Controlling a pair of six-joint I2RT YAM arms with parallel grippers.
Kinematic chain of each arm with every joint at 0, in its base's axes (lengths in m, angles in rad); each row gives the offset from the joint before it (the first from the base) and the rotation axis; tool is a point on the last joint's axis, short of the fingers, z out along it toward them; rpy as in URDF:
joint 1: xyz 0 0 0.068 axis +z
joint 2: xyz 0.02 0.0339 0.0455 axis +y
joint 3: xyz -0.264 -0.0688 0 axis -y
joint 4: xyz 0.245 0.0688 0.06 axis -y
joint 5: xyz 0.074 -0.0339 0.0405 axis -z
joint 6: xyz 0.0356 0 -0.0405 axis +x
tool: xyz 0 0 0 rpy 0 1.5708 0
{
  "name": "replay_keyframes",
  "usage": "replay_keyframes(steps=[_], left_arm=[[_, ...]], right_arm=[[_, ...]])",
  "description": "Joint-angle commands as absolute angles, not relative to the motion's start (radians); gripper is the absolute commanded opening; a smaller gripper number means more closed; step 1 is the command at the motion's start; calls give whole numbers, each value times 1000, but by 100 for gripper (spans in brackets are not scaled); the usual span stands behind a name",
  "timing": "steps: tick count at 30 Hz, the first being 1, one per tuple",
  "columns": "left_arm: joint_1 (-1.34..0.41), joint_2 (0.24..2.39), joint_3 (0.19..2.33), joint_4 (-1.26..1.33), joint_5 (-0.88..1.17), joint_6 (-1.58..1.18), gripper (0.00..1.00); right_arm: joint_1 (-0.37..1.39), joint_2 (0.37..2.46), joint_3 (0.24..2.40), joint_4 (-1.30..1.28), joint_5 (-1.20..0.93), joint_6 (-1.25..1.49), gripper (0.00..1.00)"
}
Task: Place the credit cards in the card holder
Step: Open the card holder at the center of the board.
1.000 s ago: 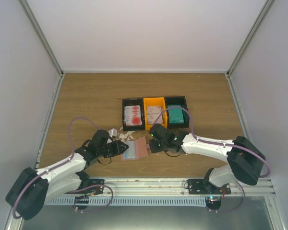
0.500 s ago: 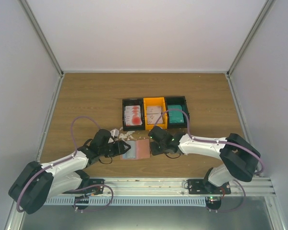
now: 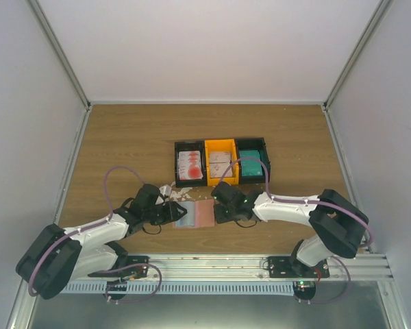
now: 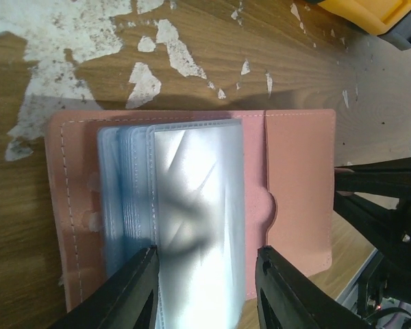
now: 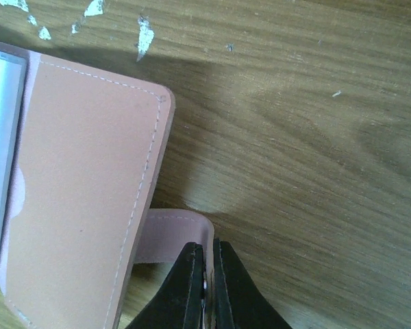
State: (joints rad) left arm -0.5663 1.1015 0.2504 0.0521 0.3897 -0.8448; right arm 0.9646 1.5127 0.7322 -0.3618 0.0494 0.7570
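Right, the wooden desk (image 3: pixel 123 137) fills the floor of the enclosure. At its middle sits the three-compartment tray (image 3: pixel 221 142), and that is where the credit cards are. The left black bin holds white ones with red print (image 3: pixel 190 165). The orange middle bin has pale, pinkish-printed ones (image 3: pixel 220 162), and the right black bin holds plain teal ones (image 3: pixel 251 165).

Just in front of the tray, towards the arms, the card holder (image 3: pixel 203 214) lies flat and unfolded between the two arms. Its salmon-pink inside faces up, with a stack of clear plastic sleeves (image 4: pixel 198 219) fanned on one half. No card shows in them.

The left end effector (image 4: pixel 207 257) is released, its fingers spread to either side of the sleeve stack. I can't tell whether they touch it. The right end effector (image 5: pixel 206 248) is clenched on the small pink tab (image 5: pixel 178 236) at the holder's outer edge.

White flecks (image 3: pixel 175 192) dot the wood nearby.
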Motion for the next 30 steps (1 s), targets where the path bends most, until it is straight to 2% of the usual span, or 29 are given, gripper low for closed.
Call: replay_keyframes(steps=[1, 16, 23, 25, 30], left_arm=[[-561, 1154, 274, 89, 407, -830, 43], [-568, 1254, 302, 259, 614, -805, 49], [-599, 1302, 360, 274, 630, -782, 53], [-608, 1321, 378, 272, 632, -770, 54], [-628, 1374, 404, 284, 634, -763, 53]], right_arm=[[960, 1529, 715, -324, 52, 766, 1], [959, 1511, 670, -228, 12, 758, 1], [957, 1470, 644, -184, 6, 759, 1], [957, 1441, 628, -169, 9, 759, 8], [956, 1371, 607, -191, 59, 776, 31]])
